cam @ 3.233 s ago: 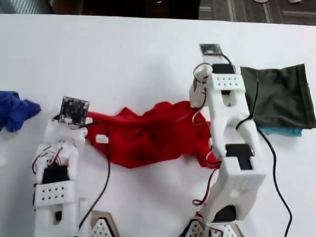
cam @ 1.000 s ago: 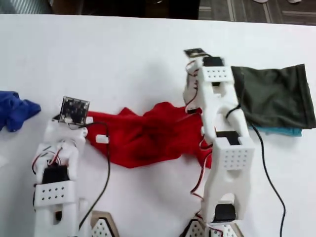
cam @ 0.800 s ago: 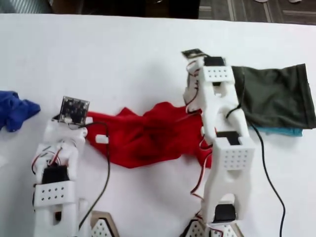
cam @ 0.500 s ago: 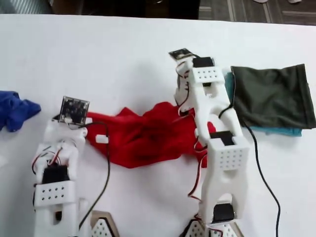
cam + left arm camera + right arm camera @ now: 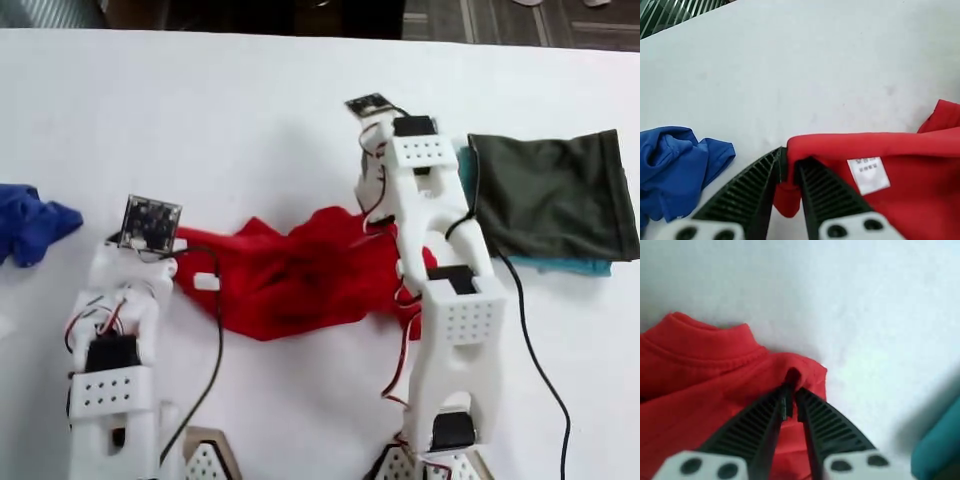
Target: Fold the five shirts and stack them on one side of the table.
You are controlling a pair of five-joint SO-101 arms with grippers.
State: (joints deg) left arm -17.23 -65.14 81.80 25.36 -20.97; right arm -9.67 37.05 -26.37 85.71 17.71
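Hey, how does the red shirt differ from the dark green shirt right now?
The red shirt lies crumpled mid-table; the dark green shirt is folded flat at one side. The left gripper and right gripper each pinch the red shirt; neither holds the dark green shirt. Both are on the white table.

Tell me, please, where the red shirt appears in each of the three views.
High view: red shirt crumpled on the middle of the white table.
Left wrist view: red shirt, its edge pinched in the left gripper, blue shirt beside it.
Right wrist view: red shirt, a fold pinched in the right gripper.
Shared landmark: the white table under it.
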